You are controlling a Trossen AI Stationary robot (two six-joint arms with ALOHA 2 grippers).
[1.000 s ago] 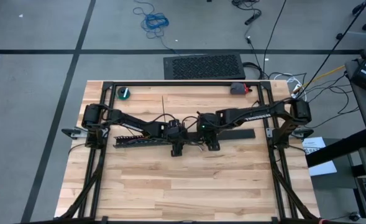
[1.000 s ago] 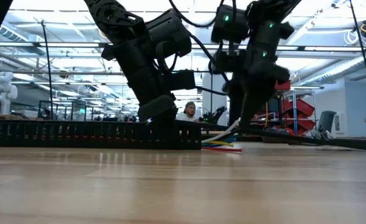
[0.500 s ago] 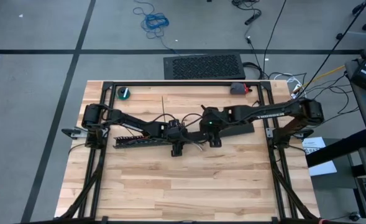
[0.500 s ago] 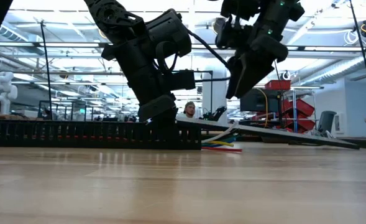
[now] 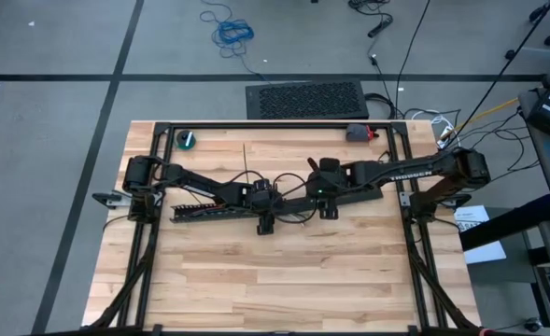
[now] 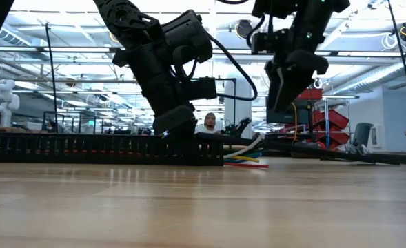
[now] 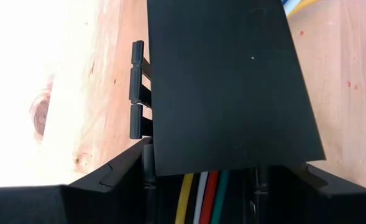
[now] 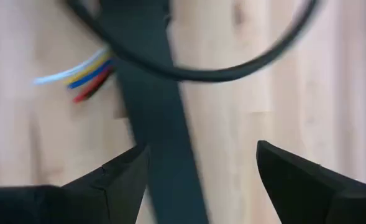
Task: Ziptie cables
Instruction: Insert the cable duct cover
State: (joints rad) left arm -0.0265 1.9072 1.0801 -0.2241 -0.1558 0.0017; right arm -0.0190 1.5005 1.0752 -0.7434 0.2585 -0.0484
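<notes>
Spanning the middle of the wooden table (image 5: 284, 280), the two dark arms meet near the black slotted duct (image 6: 85, 148). The left gripper (image 6: 178, 131) is down at the duct's end, its fingers apart around a flat black cover (image 7: 226, 87); whether they press it I cannot tell. The right gripper (image 6: 285, 103) hangs above the table, released and empty. The cables (image 6: 247, 157) lie on the table, coming out of the duct's end, below the right gripper.
</notes>
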